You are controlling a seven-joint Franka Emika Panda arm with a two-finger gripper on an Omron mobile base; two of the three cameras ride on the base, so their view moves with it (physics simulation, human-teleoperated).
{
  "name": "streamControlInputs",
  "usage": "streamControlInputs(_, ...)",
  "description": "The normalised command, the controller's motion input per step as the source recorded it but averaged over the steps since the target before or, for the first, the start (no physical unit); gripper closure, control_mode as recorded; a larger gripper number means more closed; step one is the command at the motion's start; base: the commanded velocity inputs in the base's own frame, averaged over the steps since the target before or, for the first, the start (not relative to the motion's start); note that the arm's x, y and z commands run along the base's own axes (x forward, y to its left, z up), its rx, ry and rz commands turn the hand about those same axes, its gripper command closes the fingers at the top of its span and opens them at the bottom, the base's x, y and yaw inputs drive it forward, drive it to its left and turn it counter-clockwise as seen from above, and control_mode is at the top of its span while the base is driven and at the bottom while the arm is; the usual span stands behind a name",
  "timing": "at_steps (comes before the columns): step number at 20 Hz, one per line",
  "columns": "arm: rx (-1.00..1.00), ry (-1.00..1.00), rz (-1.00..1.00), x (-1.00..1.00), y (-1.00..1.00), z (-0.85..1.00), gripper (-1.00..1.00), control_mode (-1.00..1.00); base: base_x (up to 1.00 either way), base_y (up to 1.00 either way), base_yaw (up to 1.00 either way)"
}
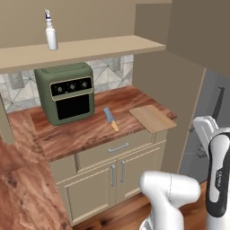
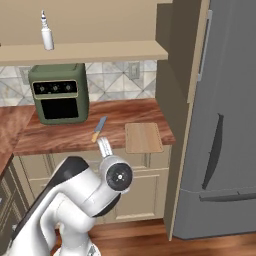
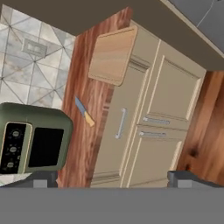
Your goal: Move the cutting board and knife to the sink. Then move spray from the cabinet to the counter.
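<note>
Your gripper (image 3: 112, 178) is wide open, holding nothing. The thin tan wooden cutting board (image 1: 152, 117) seems to overhang the glossy red-brown counter (image 1: 81, 132); a careless nudge could tip it off.

The green countertop oven (image 3: 30, 140) is cut off by the hand view's left edge. The cutting board (image 1: 152, 117) overhangs the counter (image 1: 85, 130) edge, its underside hidden. The spray (image 2: 46, 32) on the cabinet (image 2: 90, 50) shelf is small, but its nozzle can be made out. The fridge (image 2: 225, 125) runs past the right edge.

cutting board (image 3: 113, 55), knife (image 3: 84, 112) on counter (image 3: 87, 144)
</note>
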Motion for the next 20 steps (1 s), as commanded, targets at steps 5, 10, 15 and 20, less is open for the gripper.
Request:
streamControlInputs(5, 0.0, -0.08, 0.0, 0.46, 0.08, -0.4, -1.0, -1.0, 0.0, 0.0, 0.0)
streamControlInputs(10, 0.0, -0.04, 0.0, 0.58, 0.03, -0.37, -1.0, -1.0, 0.0, 0.0, 0.0)
streamControlInputs(15, 0.01, -0.04, 0.0, 0.6, 0.0, -0.32, -1.0, -1.0, 0.0, 0.0, 0.0)
streamControlInputs(20, 0.06, 0.0, 0.0, 0.69, 0.0, -0.22, -1.0, -1.0, 0.0, 0.0, 0.0)
